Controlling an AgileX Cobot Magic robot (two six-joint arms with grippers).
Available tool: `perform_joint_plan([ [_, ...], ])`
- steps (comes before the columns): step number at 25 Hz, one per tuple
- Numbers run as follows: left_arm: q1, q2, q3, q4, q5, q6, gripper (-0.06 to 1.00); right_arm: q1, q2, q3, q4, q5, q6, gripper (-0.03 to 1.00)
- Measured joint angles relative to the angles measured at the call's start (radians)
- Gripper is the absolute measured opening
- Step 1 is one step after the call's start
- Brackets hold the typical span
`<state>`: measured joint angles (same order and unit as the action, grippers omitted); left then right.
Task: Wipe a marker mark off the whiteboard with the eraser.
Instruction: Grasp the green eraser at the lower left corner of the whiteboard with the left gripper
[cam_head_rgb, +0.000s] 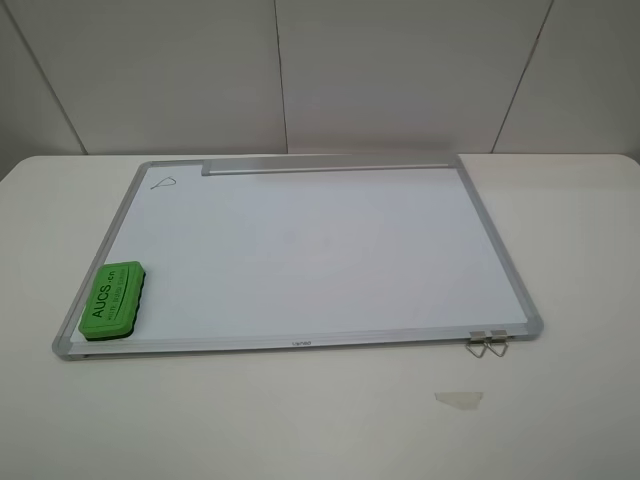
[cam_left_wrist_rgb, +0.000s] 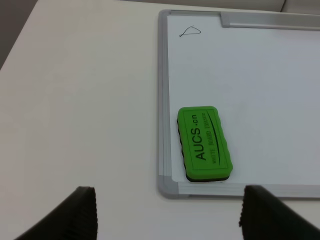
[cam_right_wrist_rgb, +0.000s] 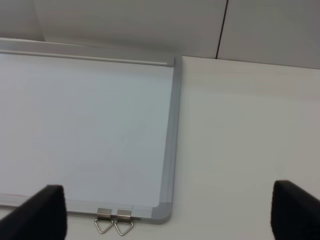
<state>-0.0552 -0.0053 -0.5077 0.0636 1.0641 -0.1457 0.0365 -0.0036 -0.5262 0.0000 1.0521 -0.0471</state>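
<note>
The whiteboard (cam_head_rgb: 300, 250) lies flat on the table, its silver tray strip (cam_head_rgb: 330, 167) along the far edge. The marker mark (cam_head_rgb: 164, 182) is a small looped scribble in the board's far left corner, also visible as the mark (cam_left_wrist_rgb: 190, 32). The green eraser (cam_head_rgb: 113, 298) rests on the board's near left corner, lettering up; the left wrist view shows the eraser (cam_left_wrist_rgb: 204, 143) beyond my open left gripper (cam_left_wrist_rgb: 167, 212), which holds nothing. My right gripper (cam_right_wrist_rgb: 167, 212) is open and empty near the whiteboard's (cam_right_wrist_rgb: 85, 125) near right corner. Neither arm shows in the high view.
Two metal hanger clips (cam_head_rgb: 486, 343) stick out from the board's near edge at the right, also seen as clips (cam_right_wrist_rgb: 114, 220). A small scrap of clear tape (cam_head_rgb: 458, 399) lies on the white table in front of the board. A panelled wall stands behind.
</note>
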Motion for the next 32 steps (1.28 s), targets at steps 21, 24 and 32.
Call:
perform_joint_plan([
  [21, 0.000, 0.000, 0.000, 0.000, 0.000, -0.015, 0.68, 0.000, 0.000, 0.000, 0.000, 0.000, 0.000, 0.82],
  [24, 0.000, 0.000, 0.000, 0.000, 0.000, -0.028, 0.76, 0.000, 0.000, 0.000, 0.000, 0.000, 0.000, 0.82],
  [32, 0.000, 0.133, -0.024, -0.047, 0.010, -0.063, 0.77, 0.000, 0.000, 0.000, 0.000, 0.000, 0.000, 0.82],
])
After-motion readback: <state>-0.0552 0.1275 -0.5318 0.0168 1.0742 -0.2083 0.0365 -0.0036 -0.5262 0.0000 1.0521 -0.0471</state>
